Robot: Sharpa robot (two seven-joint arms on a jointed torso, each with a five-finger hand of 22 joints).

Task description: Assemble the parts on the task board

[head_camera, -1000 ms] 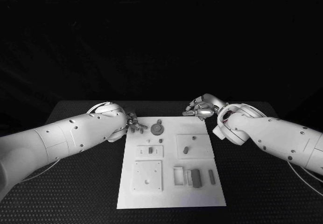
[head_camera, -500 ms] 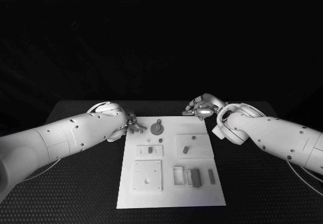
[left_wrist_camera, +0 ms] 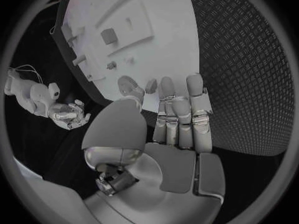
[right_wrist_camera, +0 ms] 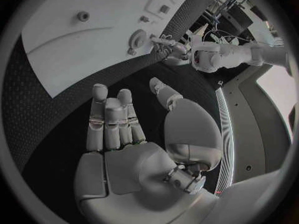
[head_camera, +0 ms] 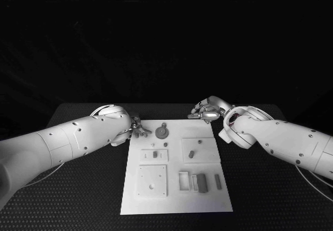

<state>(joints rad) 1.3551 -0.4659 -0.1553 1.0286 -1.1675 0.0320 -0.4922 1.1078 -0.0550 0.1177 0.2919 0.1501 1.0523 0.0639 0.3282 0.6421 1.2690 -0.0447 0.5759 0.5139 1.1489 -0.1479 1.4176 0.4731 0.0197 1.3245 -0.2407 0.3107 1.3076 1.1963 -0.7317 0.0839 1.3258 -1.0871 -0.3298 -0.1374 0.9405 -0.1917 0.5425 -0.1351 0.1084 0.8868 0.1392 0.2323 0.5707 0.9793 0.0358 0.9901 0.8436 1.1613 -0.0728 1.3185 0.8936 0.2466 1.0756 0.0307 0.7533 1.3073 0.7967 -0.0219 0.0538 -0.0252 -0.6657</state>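
I see: table [head_camera: 83, 192] black, rough diamond-textured mat | task board [head_camera: 173, 199] smooth matt white | left hand [left_wrist_camera: 168, 134] glossy silver metal

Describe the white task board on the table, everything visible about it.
The task board is a flat white rectangular plate, matte and plastic-looking, lying on the black textured table between the two arms. It carries several raised square plates with holes or slots, an open rectangular frame, and small grey parts, among them a round disc with a peg near its far edge. The left hand sits at its far left corner, the right hand just beyond its far right corner; whether the left fingers touch it cannot be told, the right hand is raised clear of it.
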